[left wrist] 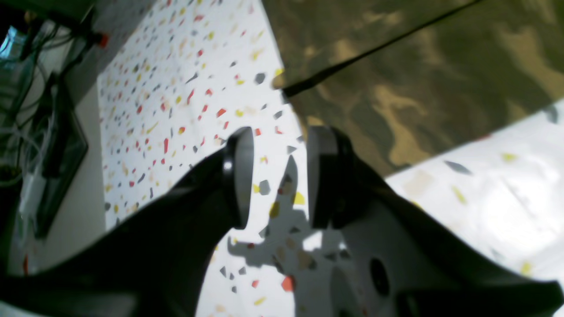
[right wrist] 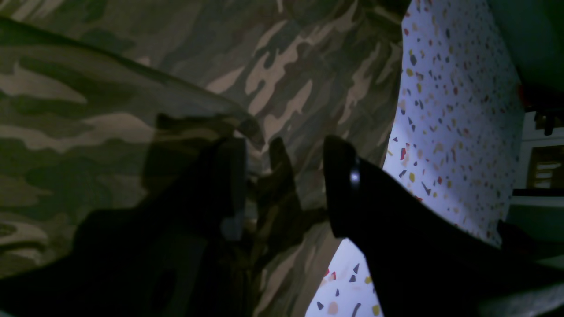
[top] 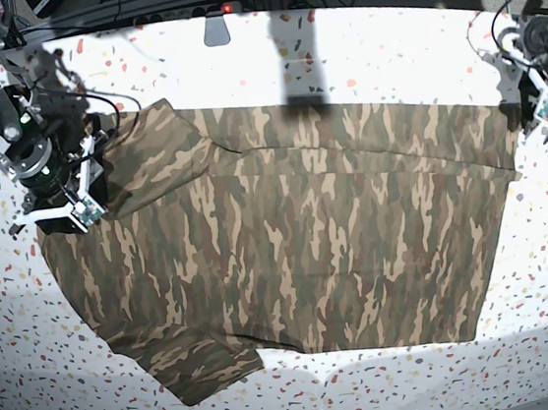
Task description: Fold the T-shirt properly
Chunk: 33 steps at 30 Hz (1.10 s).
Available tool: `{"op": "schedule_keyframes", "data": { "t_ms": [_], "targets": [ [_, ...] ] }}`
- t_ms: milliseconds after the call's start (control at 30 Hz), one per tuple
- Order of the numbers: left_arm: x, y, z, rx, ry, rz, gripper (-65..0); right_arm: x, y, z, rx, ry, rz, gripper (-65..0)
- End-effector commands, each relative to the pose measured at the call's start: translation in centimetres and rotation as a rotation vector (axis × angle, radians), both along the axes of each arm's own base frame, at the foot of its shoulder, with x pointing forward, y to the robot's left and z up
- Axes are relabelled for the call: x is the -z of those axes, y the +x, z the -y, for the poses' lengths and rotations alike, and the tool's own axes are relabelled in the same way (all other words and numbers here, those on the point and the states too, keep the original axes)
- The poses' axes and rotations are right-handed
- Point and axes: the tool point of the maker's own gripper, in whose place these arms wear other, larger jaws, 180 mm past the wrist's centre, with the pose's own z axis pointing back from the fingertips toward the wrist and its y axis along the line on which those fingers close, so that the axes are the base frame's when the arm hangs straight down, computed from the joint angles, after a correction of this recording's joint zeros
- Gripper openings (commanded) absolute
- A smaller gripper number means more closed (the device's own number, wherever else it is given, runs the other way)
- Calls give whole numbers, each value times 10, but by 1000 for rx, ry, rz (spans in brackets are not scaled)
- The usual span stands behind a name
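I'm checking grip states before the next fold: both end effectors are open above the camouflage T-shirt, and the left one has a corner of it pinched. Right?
Not quite. The left end effector holds nothing: the left wrist view shows bare speckled table between its open fingers, the T-shirt lying beside them. The right end effector is open over the cloth.

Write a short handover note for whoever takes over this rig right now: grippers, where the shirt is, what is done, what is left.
Left gripper: open, empty, over bare table beside the shirt's edge.
Right gripper: open, empty, above the cloth near its edge.
T-shirt: spread across the speckled table, far long edge turned over in a band, only the near sleeve out.
Done: apparently one lengthwise fold along the far edge, and the cloth is released.
Left: fold the near side and sleeve in, then fold across into a compact stack.
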Motion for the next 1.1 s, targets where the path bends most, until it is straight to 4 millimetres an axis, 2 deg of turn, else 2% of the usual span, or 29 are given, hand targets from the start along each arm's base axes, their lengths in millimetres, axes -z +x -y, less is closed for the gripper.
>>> {"op": "schedule_keyframes", "data": {
  "t_ms": [0,133,233,367,533,633,800,1067],
  "targets": [
    [-5,-1,-2,20,19,7,-449,-16,8,4,-6,-13,49,-368],
    [17,-13,15,162,132,-93,-449,-15,8,4,-3,-14,47,-368],
    [21,-11,20,228,207,-104,-449,-14,7,6,7,-22,35,-368],
    [24,-8,17,274,254,-126,-449,-13,7,7,9,-24,33,-368],
    [46,-15,6,302,306,-191,-449,-13,7,5,10,-19,33,-368],
    [55,-7,-3,286,344,-193,-449,-10,6,1,14,-8,34,-368],
    [67,2,-1,296,337,-212,-449,-7,6,-7,14,-10,45,-368],
    [72,13,-14,264,345,-224,-451,-5,5,-7,21,-10,37,-368]
  ]
}}
